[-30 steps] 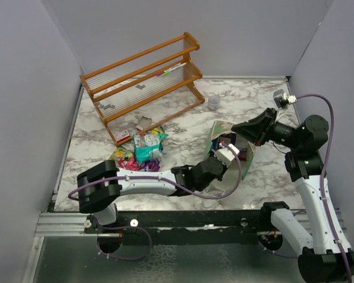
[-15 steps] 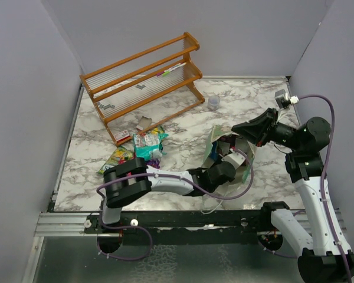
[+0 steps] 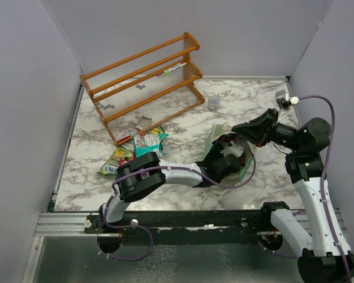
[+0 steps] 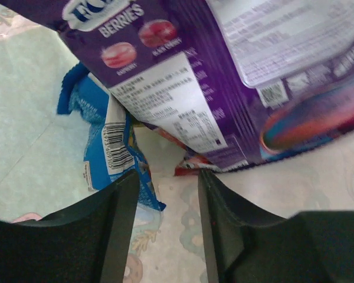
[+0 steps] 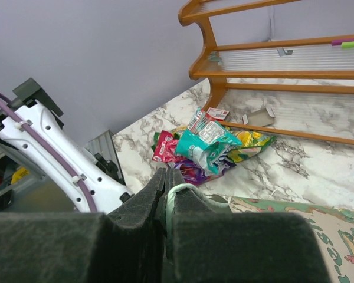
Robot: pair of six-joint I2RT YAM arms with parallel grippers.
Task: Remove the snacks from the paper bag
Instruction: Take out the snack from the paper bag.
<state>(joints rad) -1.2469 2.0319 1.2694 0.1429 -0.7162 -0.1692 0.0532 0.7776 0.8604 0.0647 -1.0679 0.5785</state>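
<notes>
The mint-green paper bag (image 3: 243, 168) is at centre right, mouth open. My right gripper (image 3: 238, 128) is shut on the bag's upper rim (image 5: 183, 190), holding it up. My left gripper (image 3: 223, 164) reaches inside the bag. In the left wrist view it (image 4: 168, 177) stands open with nothing between the fingers. Just beyond its tips lie a purple berry packet (image 4: 224, 71), a blue packet (image 4: 103, 138) and the edge of a red one (image 4: 189, 169). A pile of snacks (image 3: 135, 150) lies on the table left of the bag: teal (image 5: 209, 144), pink-red (image 5: 165, 147) and green-yellow (image 5: 251, 141) packets.
A wooden rack (image 3: 141, 76) stands at the back left, with small white cards (image 3: 144, 122) by its foot. A small grey cup (image 3: 213, 102) sits behind the bag. Grey walls close in the left, back and right sides.
My left arm has pushed deeper into the bag and its jaws have opened. The right gripper has kept its hold on the rim, almost still.
</notes>
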